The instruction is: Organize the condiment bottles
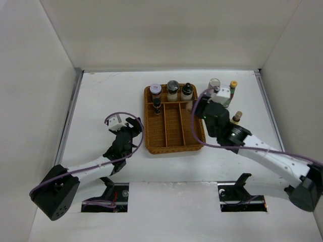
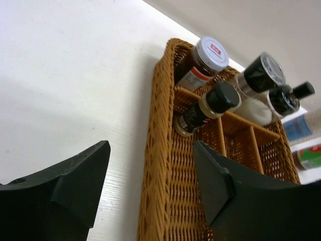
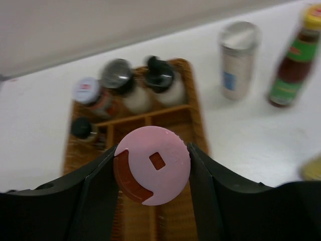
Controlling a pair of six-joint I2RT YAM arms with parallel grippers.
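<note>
My right gripper [image 1: 195, 107] [image 3: 152, 173] is shut on a pink-capped bottle [image 3: 153, 160], held over the right end of the wicker tray [image 1: 174, 143]. At the tray's far end stand a white-lidded jar [image 1: 155, 89] [image 2: 206, 59], a grey-lidded bottle [image 1: 173, 86] and a black-capped bottle [image 1: 187, 90]. A small dark-lidded bottle [image 1: 157, 104] [image 2: 209, 106] stands just in front of them. A tall white shaker [image 1: 215, 83] [image 3: 238, 47], a yellow-capped sauce bottle [image 1: 232, 87] [image 3: 293, 63] and an amber bottle [image 1: 236, 117] stand on the table right of the tray. My left gripper [image 1: 133, 126] [image 2: 150, 175] is open and empty beside the tray's left rim [image 2: 155, 150].
White walls close in the table on the left, back and right. The tray's long front compartments [image 1: 174, 126] hold nothing but the small dark-lidded bottle. The right arm [image 1: 262, 151] stretches across the table right of the tray, close to the amber bottle.
</note>
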